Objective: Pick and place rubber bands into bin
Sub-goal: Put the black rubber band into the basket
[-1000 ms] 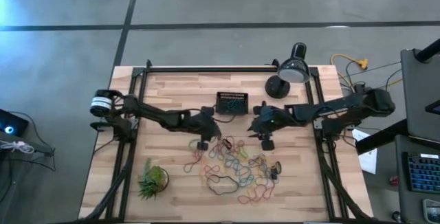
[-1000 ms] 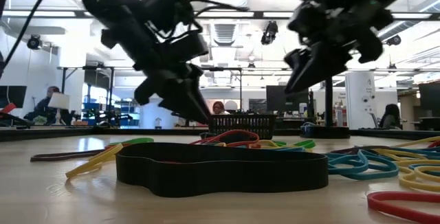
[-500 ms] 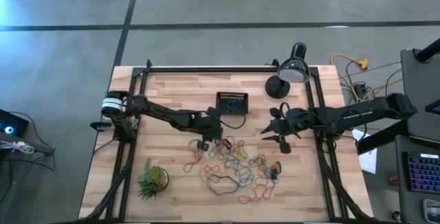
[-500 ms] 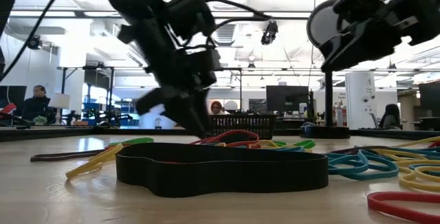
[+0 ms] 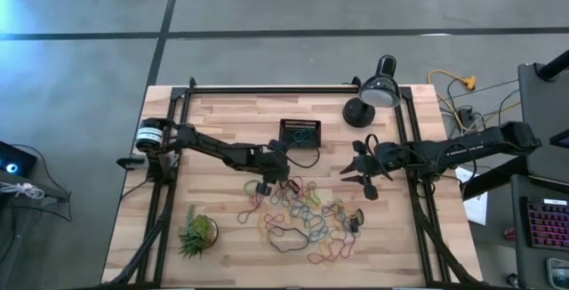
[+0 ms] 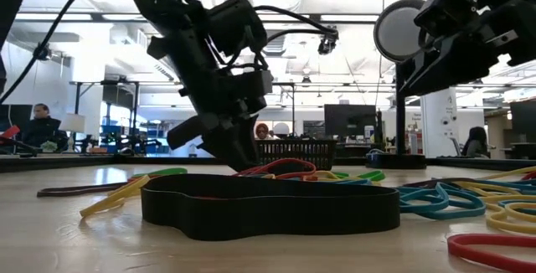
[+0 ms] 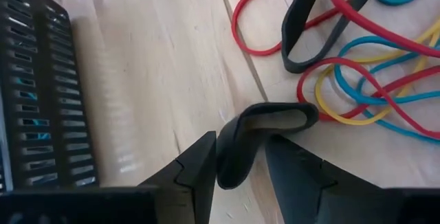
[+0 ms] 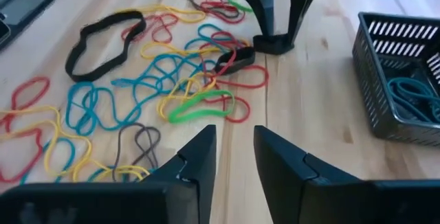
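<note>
Many coloured rubber bands (image 5: 307,210) lie loose on the wooden table's near middle. My left gripper (image 7: 240,162) stands open at the pile's far left edge, pointing steeply down. A small wide black rubber band (image 7: 258,131) sits between its fingers, on the table. The right wrist view shows that gripper (image 8: 278,28) from the front, its tips at the table. The black slotted bin (image 5: 300,132) stands behind the pile with a teal band (image 8: 412,90) inside. My right gripper (image 8: 234,162) hovers open and holds nothing, right of the pile (image 5: 360,173). My left gripper's fingers come from above, slanting, and stand on either side of the black band's bent-up fold (image 7: 234,152). The fold fills the gap between them. I cannot tell whether they touch it. The band's other end (image 7: 302,114) lies on the table.
A black desk lamp (image 5: 373,99) stands at the far right. A spiky green plant (image 5: 197,232) sits at the near left. A large black band (image 6: 268,210) lies close to the table's near edge. Bare wood (image 5: 222,125) lies left of the bin.
My left gripper has sunk onto the table at the pile's edge and tipped more steeply down. My right gripper has drawn back toward the table's right edge, away from the pile.
</note>
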